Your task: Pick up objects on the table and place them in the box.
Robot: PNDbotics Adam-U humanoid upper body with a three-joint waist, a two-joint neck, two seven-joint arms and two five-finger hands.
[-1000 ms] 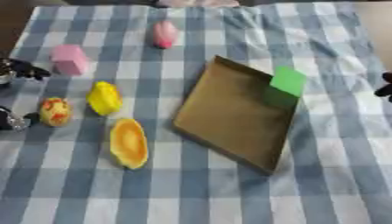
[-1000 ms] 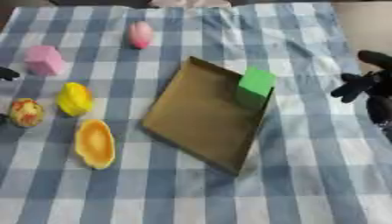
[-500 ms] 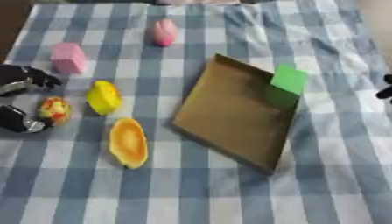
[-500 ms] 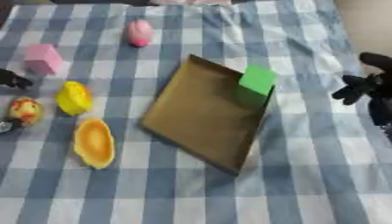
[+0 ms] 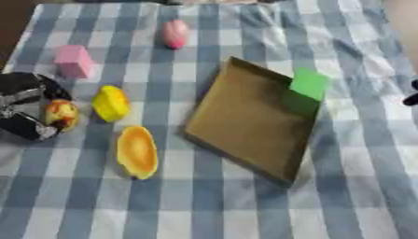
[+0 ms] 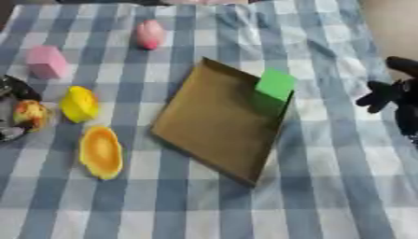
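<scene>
At the table's left edge, we have our left hand [image 5: 26, 112] curled around the red-yellow fruit [image 5: 61, 114]; the box [image 5: 253, 123] lies rightward.

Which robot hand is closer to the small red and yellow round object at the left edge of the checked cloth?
Left. The left robot hand sits right around the small red and yellow round object, fingers on either side. The right robot hand is across the table, beyond the brown cardboard box.
</scene>
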